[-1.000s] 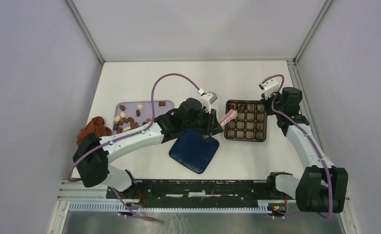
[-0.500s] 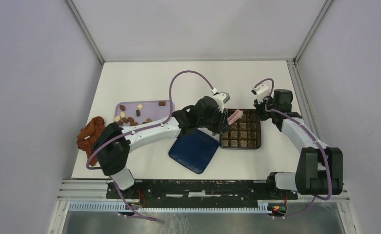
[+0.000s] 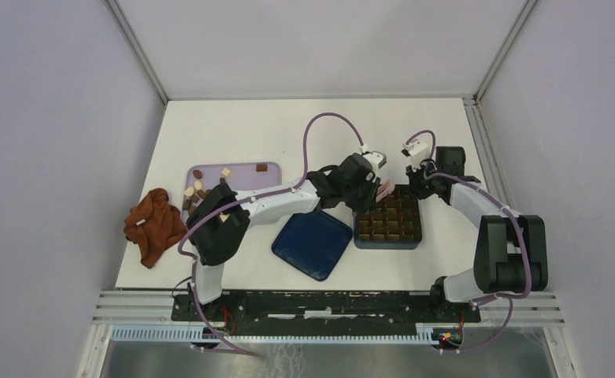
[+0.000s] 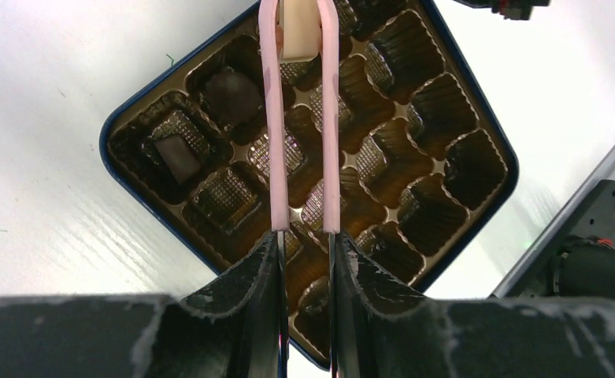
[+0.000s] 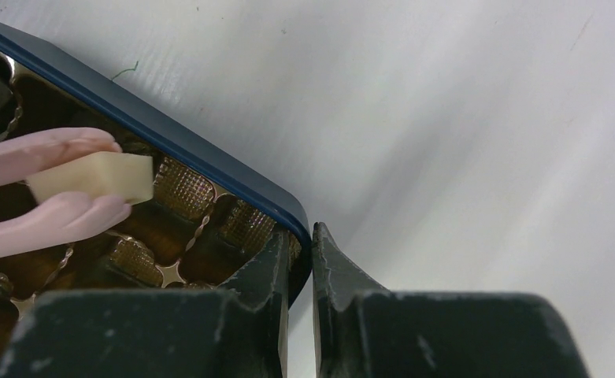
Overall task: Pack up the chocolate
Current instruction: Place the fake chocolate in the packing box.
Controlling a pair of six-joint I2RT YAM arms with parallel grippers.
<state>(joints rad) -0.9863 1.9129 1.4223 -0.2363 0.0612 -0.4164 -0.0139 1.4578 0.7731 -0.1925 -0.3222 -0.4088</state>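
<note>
My left gripper is shut on the pink tongs, which pinch a cream-white square chocolate over the far cells of the blue box's gold tray. Two dark chocolates sit in cells at the tray's left. The right wrist view shows the same white piece between the tong tips. My right gripper is shut on the box's blue rim at its far right corner. More chocolates lie on the lilac tray at the left, partly hidden by my left arm.
The box's dark blue lid lies on the table in front of the left arm. A reddish-brown cloth is bunched at the table's left edge. The box sits right of centre.
My left gripper has lowered the tongs and white chocolate over the box. The box has been lowered, with my right gripper at its corner.
</note>
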